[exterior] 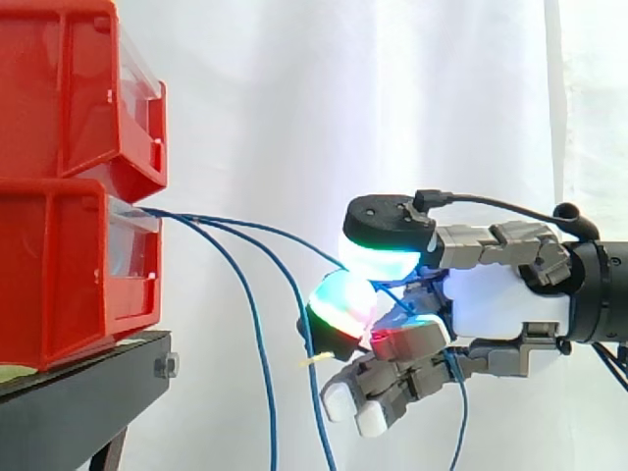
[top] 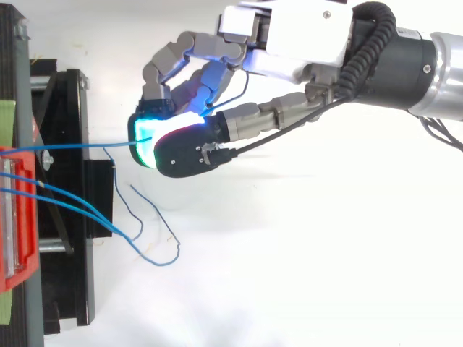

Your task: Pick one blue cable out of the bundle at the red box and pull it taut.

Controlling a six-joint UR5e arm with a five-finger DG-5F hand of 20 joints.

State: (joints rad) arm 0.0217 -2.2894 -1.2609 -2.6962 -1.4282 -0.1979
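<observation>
Blue cable (top: pixel 79 146) runs from red bin (exterior: pixel 59 285) on the left to hand (exterior: pixel 500 304), pinched between glowing pads (exterior: pixel 378 260). Slight sag visible; draw straight right, steady grip, clear of loose cables (exterior: pixel 260 334) hanging below.

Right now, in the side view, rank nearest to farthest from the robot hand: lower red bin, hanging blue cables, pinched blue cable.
1. pinched blue cable, in the robot hand
2. hanging blue cables, middle
3. lower red bin, far left
</observation>
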